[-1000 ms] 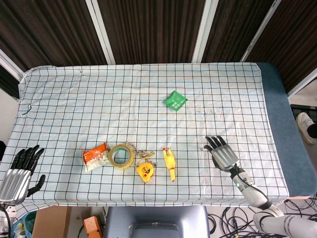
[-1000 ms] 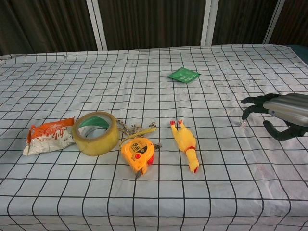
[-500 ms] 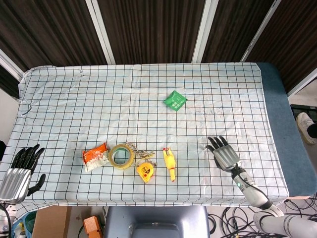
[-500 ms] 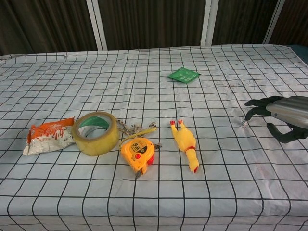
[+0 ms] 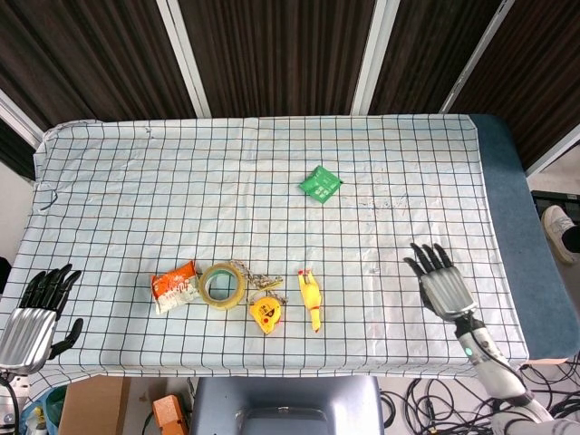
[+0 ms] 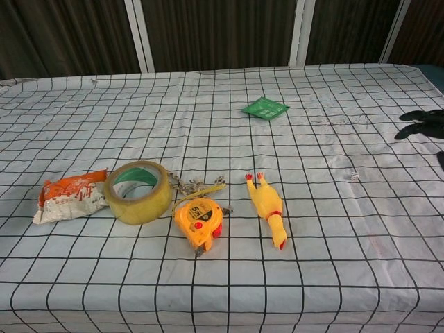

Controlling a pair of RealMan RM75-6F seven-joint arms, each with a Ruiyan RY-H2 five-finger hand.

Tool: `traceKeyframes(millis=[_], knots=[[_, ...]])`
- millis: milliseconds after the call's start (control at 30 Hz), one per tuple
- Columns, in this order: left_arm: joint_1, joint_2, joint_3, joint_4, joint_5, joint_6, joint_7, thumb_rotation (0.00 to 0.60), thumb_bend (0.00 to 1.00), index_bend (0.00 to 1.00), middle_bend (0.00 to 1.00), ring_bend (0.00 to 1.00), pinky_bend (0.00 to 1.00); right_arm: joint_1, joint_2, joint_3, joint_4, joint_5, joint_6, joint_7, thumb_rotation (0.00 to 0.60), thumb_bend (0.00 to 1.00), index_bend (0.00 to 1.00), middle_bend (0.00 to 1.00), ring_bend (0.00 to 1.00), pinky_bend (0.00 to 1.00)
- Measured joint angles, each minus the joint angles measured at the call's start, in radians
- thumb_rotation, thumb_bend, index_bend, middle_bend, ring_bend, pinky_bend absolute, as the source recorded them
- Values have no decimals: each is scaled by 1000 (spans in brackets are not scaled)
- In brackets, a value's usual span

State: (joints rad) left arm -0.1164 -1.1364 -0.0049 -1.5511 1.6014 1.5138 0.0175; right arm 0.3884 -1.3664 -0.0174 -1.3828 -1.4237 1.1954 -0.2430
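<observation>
Fingers spread wide and empty in the head view: our right hand [image 5: 441, 285] hovers over the table [image 5: 272, 181], the rubber chicken [image 5: 311, 301] well apart at nine o'clock. Our left hand [image 5: 36, 313], also loose and holding nothing, sits off the table edge at eight o'clock. We judge it best to keep the palm level and clear of the cloth.

In the chest view only the right hand's dark fingertips [image 6: 422, 123] show at three o'clock; the palm is cut off. We cannot identify a tiny clear speck [image 6: 354, 176].
</observation>
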Motion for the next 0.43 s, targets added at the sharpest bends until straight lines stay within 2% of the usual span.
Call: traceKeyframes(millis=[100, 267, 367, 433], knots=[[2, -1, 1, 1, 2, 3, 2, 600, 421, 0, 0, 21, 43, -86, 53, -31, -53, -40, 146, 6, 600, 662, 22, 0, 0, 0], [-3, -4, 3, -1, 5, -9, 7, 600, 420, 0, 0, 21, 42, -254, 132, -93, -107, -142, 403, 33, 600, 654, 0, 0, 0, 0], [-8, -5, 4, -4, 5, -17, 13, 600, 421, 0, 0, 20, 42, -322, 160, -109, -118, -180, 472, 49, 600, 655, 0, 0, 0, 0], [-7, -6, 4, -6, 8, -13, 16, 600, 421, 0, 0, 20, 42, -329, 165, -111, -121, -189, 471, 50, 600, 655, 0, 0, 0, 0]])
